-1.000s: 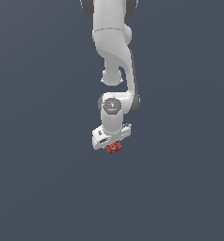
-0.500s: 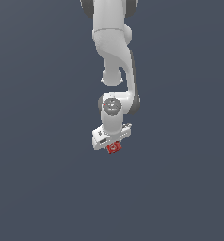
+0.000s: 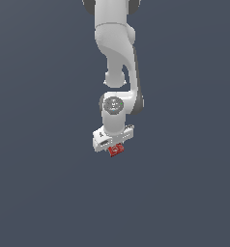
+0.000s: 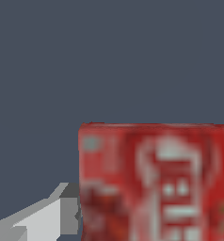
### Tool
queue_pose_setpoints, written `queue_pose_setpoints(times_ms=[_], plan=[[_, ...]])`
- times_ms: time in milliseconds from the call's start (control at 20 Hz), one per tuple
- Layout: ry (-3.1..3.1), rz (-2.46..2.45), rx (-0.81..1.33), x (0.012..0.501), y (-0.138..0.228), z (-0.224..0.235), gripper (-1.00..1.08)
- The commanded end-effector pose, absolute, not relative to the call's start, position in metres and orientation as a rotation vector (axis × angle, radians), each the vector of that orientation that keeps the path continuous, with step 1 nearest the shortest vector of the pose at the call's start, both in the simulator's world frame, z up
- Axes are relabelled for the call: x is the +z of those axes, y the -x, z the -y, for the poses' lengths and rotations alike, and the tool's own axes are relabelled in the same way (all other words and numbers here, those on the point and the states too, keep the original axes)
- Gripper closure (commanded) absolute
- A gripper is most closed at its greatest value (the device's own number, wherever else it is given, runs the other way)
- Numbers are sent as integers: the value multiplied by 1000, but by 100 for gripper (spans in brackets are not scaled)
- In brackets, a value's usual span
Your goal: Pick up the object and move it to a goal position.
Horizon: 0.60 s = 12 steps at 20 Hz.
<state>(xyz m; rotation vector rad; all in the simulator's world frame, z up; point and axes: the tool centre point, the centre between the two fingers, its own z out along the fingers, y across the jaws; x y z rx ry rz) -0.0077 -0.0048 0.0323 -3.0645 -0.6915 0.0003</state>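
Observation:
The object is a small flat red box (image 3: 116,150) with white lettering on its top face. In the exterior view it shows just below the white hand of my gripper (image 3: 115,146), which points straight down over it. In the wrist view the red box (image 4: 154,183) fills much of the picture, very close. One grey finger (image 4: 48,219) lies against the box's side. The other finger is out of that picture. The gripper looks shut on the box. No goal marker shows in either view.
The white arm (image 3: 118,53) comes down from the exterior view's top edge. Around the gripper there is only a plain dark grey surface (image 3: 44,183), with no other objects or edges in view.

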Motion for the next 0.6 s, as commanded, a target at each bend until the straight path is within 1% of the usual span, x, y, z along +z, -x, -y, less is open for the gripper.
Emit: queue_pose_setpoints(times_ms=[0, 250, 550], plan=[[3065, 691, -1, 45, 7, 9, 108], [3065, 691, -1, 82, 7, 22, 108], [3064, 692, -1, 144, 7, 43, 108]])
